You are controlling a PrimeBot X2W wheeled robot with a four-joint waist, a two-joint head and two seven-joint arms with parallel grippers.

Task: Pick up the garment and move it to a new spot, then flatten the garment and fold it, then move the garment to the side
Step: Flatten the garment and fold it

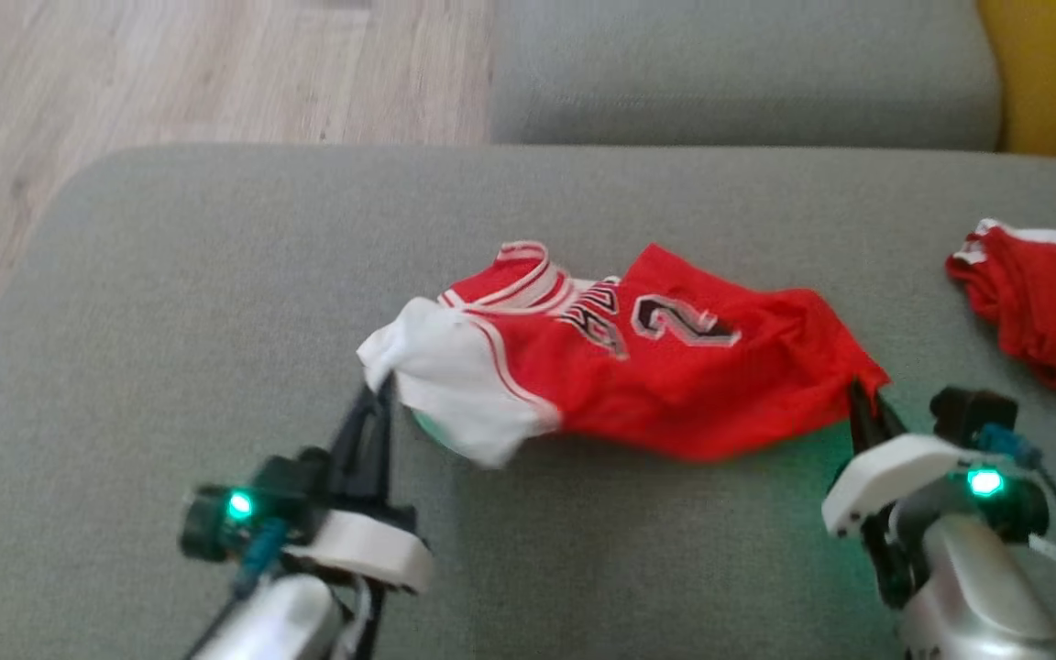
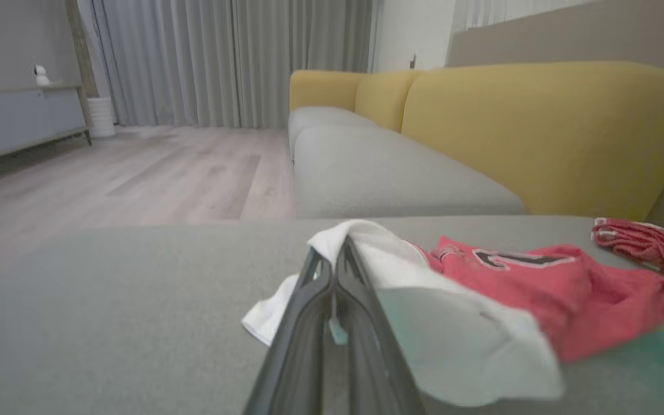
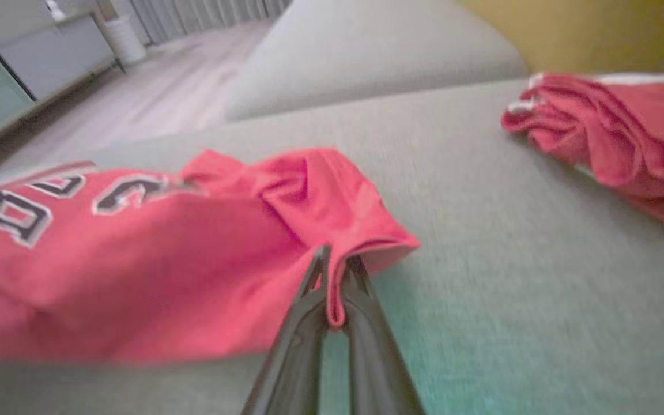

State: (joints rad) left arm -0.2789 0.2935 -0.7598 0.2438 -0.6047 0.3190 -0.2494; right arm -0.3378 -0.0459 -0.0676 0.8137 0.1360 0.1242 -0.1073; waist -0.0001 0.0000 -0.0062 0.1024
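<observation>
The red basketball jersey [image 1: 665,376] lies crumpled across the middle of the grey sofa seat cushion [image 1: 170,302], its length running left to right, well in from every edge; a black and white number 2 and lettering face upward, and a white sleeve [image 1: 455,376] forms its left end. The left gripper [image 1: 379,390] stands at the jersey's near left corner, its two dark fingers pressed together on the edge of the white sleeve; in the left wrist view the white cloth folds over the fingertips. The right gripper [image 1: 861,396] stands at the near right corner, clamped on the red hem; in the right wrist view a fold of red cloth hangs pinched between the closed fingers. The jersey thus spans from one gripper to the other, and its near edge looks slightly raised off the cushion. A second red garment [image 1: 1041,302] with white trim lies bunched at the cushion's right edge, well apart from the jersey; a yellow backrest [image 1: 1055,73] rises beyond it; a pale wood floor [image 1: 125,82] shows past the cushion's left edge.
</observation>
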